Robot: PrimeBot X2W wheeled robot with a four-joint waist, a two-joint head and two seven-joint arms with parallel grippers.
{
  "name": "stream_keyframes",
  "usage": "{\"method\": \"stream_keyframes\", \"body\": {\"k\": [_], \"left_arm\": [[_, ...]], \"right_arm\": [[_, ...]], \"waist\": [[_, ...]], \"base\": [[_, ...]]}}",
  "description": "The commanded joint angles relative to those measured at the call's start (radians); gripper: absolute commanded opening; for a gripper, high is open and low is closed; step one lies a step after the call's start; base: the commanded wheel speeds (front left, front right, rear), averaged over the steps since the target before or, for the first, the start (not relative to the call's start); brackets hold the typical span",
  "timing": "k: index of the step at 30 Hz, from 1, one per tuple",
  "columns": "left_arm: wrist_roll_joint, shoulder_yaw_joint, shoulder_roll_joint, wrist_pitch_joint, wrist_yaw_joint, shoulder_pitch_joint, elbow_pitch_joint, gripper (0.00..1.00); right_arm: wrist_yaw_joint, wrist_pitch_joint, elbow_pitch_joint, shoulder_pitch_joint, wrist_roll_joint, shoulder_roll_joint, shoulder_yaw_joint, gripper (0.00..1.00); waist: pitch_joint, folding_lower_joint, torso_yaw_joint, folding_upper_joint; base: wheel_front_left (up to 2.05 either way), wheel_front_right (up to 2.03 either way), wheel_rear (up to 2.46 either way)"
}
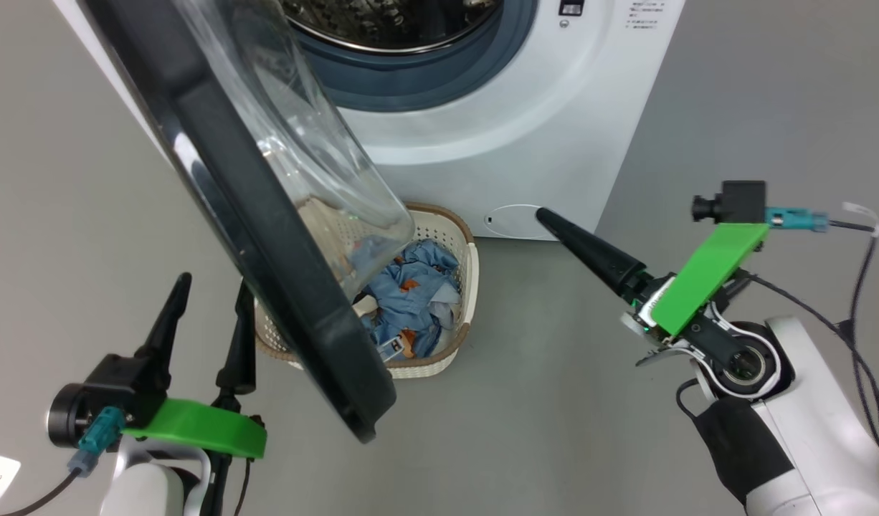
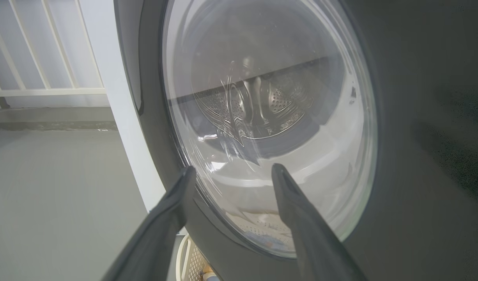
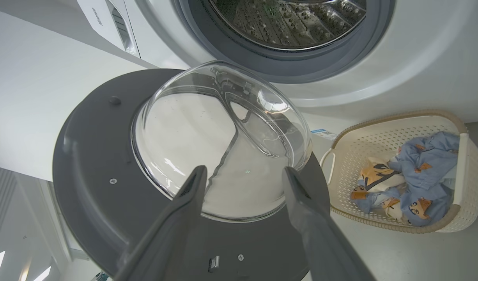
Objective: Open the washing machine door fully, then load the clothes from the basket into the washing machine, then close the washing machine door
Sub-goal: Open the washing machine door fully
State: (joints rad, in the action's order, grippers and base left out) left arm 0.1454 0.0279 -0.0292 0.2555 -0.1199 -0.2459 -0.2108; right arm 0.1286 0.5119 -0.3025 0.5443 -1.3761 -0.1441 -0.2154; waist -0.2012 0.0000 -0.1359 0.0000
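1. The washing machine (image 1: 511, 129) is a big white box at the top of the head view. Its round mouth is uncovered. A grey ring (image 1: 418, 82) goes around the mouth, and the shiny drum (image 3: 285, 23) with little holes is inside.
2. The washing machine door (image 1: 303, 315) stands open. It sticks out from the left side of the machine toward the robot. It has a wide black rim and a bulging clear glass middle (image 1: 317, 165).
3. The basket (image 1: 439, 229) sits on the grey floor (image 1: 554, 416), right in front of the bottom of the machine. In the head view the open door covers the left part of the basket.
4. The clothes (image 1: 411, 294) lie in a heap inside the basket. Most are light blue with orange-brown pictures. One piece is cream.
5. The left hand (image 1: 216, 283) is low on the left, on the outer side of the door. Its two fingers are apart and hold nothing. In the left wrist view one finger tip is in front of the black rim and the other is in front of the glass. I cannot tell if they touch the door.
6. The right hand (image 1: 550, 216) is up in the air to the right of the basket, on the inner side of the door. In the right wrist view its two fingers are apart and hold nothing. They point at the glass middle. In the head view this hand is apart from the door and the basket.
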Motion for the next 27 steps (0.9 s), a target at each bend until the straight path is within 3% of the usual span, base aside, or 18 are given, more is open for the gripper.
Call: {"method": "stream_keyframes", "body": {"k": [1, 8, 15, 27], "left_arm": [[-0.008, -0.037, -0.024, 0.006, -0.004, -0.006, 0.023, 1.0], [-0.012, -0.044, -0.023, 0.006, -0.006, -0.001, 0.022, 1.0], [-0.015, -0.058, -0.023, 0.006, -0.008, 0.022, 0.021, 1.0], [-0.02, -0.095, -0.026, 0.006, -0.009, 0.082, 0.035, 1.0]], "right_arm": [[0.002, -0.042, 0.065, -0.022, 0.054, 0.002, 0.003, 1.0], [0.002, -0.169, 0.182, -0.082, 0.226, -0.03, 0.013, 1.0], [0.002, -0.395, 0.258, -0.199, 0.429, -0.088, -0.007, 1.0], [0.002, -0.692, 0.177, -0.349, 0.68, -0.164, 0.006, 1.0]], "waist": [[0.001, 0.0, 0.01, 0.0], [0.005, 0.0, 0.019, 0.0], [0.029, 0.0, 0.027, 0.0], [0.078, 0.0, 0.081, 0.0]], "base": [[0.0, 0.0, 0.0], [0.0, 0.0, 0.0], [0.0, 0.0, 0.0], [0.0, 0.0, 0.0]]}}
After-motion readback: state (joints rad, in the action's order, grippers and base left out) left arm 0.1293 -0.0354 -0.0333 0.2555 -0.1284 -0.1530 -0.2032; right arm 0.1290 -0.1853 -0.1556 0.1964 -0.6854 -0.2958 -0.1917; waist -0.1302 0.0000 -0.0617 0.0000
